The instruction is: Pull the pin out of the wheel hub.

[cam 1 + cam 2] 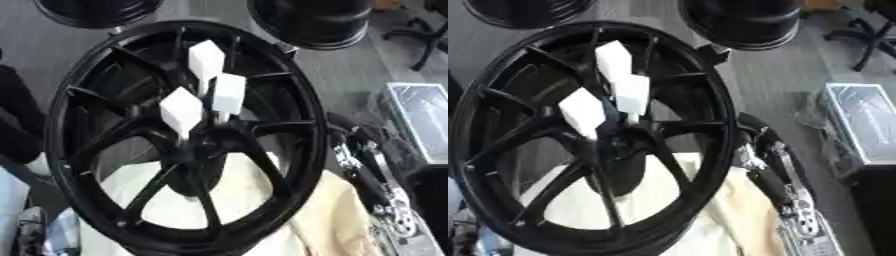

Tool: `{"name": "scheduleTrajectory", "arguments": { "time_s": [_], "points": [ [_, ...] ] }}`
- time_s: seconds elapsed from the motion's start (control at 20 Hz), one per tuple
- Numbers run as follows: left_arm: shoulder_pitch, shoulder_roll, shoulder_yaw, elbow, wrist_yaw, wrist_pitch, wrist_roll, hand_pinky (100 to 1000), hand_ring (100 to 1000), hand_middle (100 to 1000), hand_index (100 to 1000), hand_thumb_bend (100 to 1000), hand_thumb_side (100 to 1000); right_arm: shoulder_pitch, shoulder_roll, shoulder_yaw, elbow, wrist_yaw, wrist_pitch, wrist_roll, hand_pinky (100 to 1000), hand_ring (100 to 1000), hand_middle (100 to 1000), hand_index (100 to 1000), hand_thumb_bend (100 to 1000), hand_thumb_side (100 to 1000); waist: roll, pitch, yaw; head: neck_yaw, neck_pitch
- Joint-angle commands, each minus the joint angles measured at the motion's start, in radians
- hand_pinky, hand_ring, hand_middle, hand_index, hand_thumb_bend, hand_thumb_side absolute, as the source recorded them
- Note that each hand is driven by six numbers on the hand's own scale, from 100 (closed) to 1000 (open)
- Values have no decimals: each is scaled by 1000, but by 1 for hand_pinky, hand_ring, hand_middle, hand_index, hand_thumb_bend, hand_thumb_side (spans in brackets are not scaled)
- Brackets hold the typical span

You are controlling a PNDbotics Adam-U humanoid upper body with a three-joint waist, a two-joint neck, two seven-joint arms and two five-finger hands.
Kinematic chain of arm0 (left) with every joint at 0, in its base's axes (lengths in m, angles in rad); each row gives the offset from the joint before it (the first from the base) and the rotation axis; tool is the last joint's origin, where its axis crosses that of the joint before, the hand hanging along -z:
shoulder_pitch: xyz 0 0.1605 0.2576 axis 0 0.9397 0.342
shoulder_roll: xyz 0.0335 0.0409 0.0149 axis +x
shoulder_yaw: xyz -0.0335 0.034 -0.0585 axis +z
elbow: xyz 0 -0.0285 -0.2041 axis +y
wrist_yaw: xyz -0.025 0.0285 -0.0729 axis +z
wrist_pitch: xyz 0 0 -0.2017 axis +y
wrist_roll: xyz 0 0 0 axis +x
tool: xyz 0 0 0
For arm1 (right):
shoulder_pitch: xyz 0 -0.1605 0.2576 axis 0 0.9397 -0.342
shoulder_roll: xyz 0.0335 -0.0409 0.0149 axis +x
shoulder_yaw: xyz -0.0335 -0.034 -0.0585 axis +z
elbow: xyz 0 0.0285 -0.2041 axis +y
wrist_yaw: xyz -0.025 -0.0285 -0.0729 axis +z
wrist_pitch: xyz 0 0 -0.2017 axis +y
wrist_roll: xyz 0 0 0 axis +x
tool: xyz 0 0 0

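I see the black wheel hub (179, 137) tilted on its side, its spoked face toward me, filling most of my view. Three white block-topped pins (206, 60) stand out of its centre, clustered close together, their thin stems seated around the middle bore.

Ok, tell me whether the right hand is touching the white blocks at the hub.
Apart. The left eye view shows the right hand outside the wheel rim, with the rim and spokes between it and the white blocks.
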Motion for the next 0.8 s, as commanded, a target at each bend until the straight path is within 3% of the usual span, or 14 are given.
{"name": "scheduleTrajectory", "arguments": {
  "time_s": [0.05, 0.6, 0.65, 0.7, 0.75, 0.8],
  "points": [
    [13, 69, 61, -1, 51, -28, 23, 647, 594, 491, 458, 100, 204, -2, -21, 2, -11, -5, -2, 9, 1000, 851, 906, 828, 100, 533, 7, -10, -3, 9, -15],
    [45, 78, 49, 30, 136, -36, 53, 663, 610, 516, 477, 100, 211, -6, -21, 5, -11, -3, 7, 15, 1000, 852, 907, 828, 100, 534, 7, -7, -9, 15, -14],
    [47, 77, 46, 30, 138, -38, 49, 695, 651, 577, 536, 100, 198, -6, -20, 5, -11, -3, 7, 15, 1000, 852, 907, 828, 100, 534, 6, -8, -10, 15, -14],
    [49, 74, 43, 29, 144, -43, 41, 735, 723, 686, 671, 100, 190, -5, -20, 5, -11, -2, 8, 15, 1000, 853, 907, 828, 100, 534, 6, -8, -10, 15, -14],
    [51, 72, 39, 27, 153, -50, 30, 779, 814, 816, 839, 100, 531, -5, -20, 6, -11, -2, 8, 16, 1000, 853, 907, 828, 100, 534, 6, -8, -10, 16, -13],
    [52, 72, 39, 25, 163, -59, 16, 794, 846, 848, 881, 100, 671, -4, -21, 6, -11, -2, 8, 17, 1000, 853, 907, 829, 100, 534, 6, -8, -10, 16, -13]
  ]
}}
